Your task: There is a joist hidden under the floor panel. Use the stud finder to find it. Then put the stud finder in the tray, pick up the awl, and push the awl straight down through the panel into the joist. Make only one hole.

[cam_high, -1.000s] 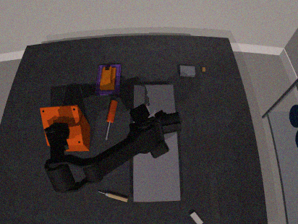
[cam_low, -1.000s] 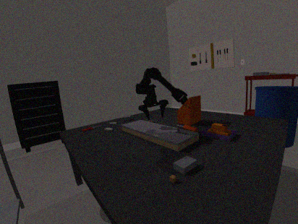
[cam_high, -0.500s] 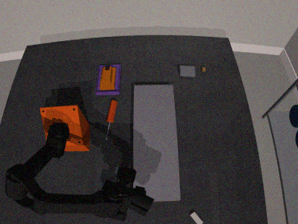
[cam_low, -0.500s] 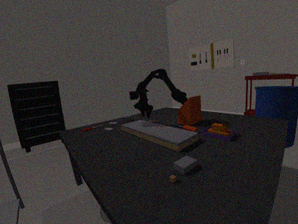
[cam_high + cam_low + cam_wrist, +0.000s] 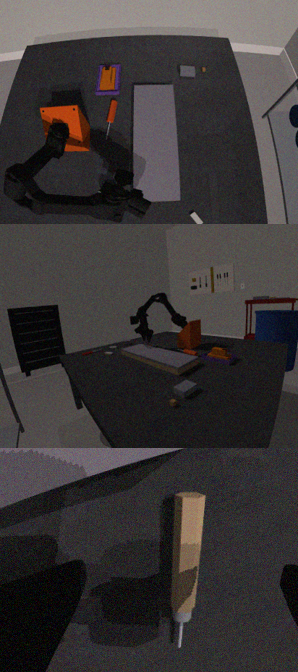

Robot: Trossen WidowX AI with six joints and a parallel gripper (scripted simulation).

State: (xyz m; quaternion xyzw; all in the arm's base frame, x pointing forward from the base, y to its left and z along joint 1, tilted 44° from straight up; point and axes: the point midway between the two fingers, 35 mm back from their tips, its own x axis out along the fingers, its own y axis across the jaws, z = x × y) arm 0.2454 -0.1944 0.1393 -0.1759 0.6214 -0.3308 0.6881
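Observation:
The awl [image 5: 187,553] has a pale wooden handle and a thin metal tip. It lies on the table left of the panel; in the top view the arm mostly hides it. My gripper [image 5: 117,195] [image 5: 147,342] [image 5: 182,572] is open and empty, low over the awl, whose handle shows between the fingers in the wrist view without being touched. The orange stud finder [image 5: 108,79] [image 5: 219,351] sits in the purple tray [image 5: 107,92] [image 5: 231,360]. The pale floor panel [image 5: 155,144] [image 5: 159,355] lies flat. No hole is visible in it; the arm's shadow covers its near left part.
An orange-handled tool [image 5: 112,110] [image 5: 190,352] lies between the orange angled block [image 5: 77,123] [image 5: 192,336] and the panel. A grey block [image 5: 187,71] [image 5: 185,388] and a small wooden cube [image 5: 203,69] [image 5: 173,402] are beyond the panel's far end. A white piece [image 5: 196,217] lies near the front edge.

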